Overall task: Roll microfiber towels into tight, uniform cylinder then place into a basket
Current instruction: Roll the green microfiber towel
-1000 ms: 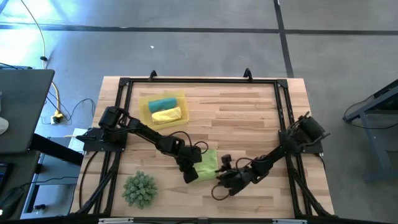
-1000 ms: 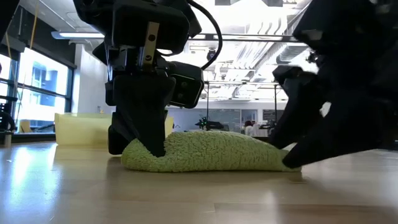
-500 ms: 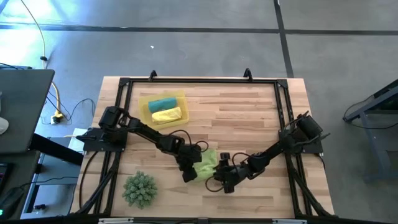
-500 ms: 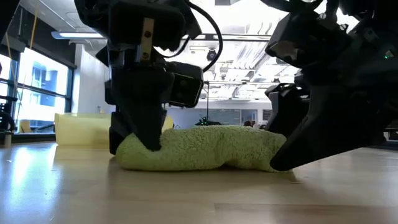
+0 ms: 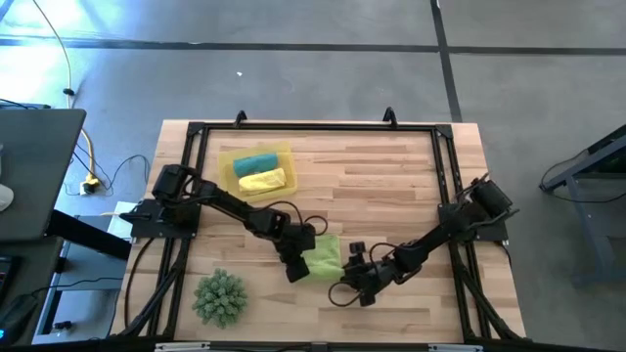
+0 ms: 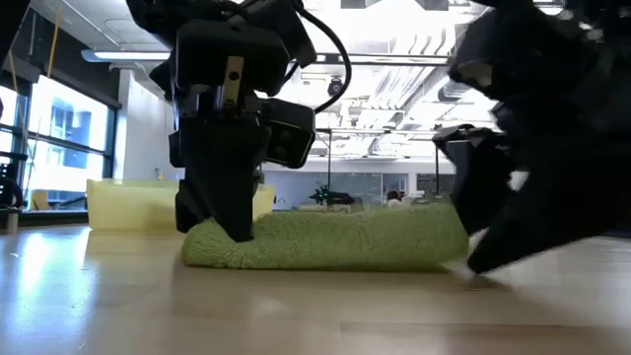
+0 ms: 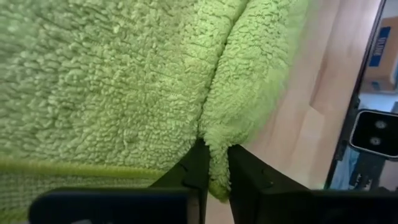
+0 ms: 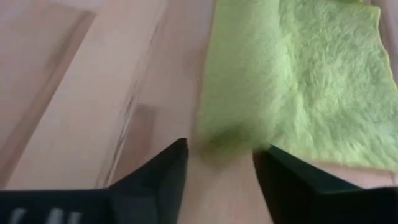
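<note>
Bare table (image 5: 391, 186) lies far and right — left hand (image 7: 214, 163) pinches lime green towel's (image 5: 324, 254) edge, right hand (image 8: 221, 158) spread just beside it.

We see a lime towel (image 7: 124, 93) of thick, fuzzy looped pile, matt, with a flat stitched hem along one edge. The surface (image 5: 391, 186) is wood in glued pale strips, smooth with a soft sheen that mirrors the light in the low view. The basket (image 6: 128, 202) looks like cloudy yellow plastic; inside lie a teal roll (image 5: 255, 162) and a yellow roll (image 5: 262, 181), both soft cloth. The left hand's fingers (image 7: 245, 180) look like matt black plastic.
</note>
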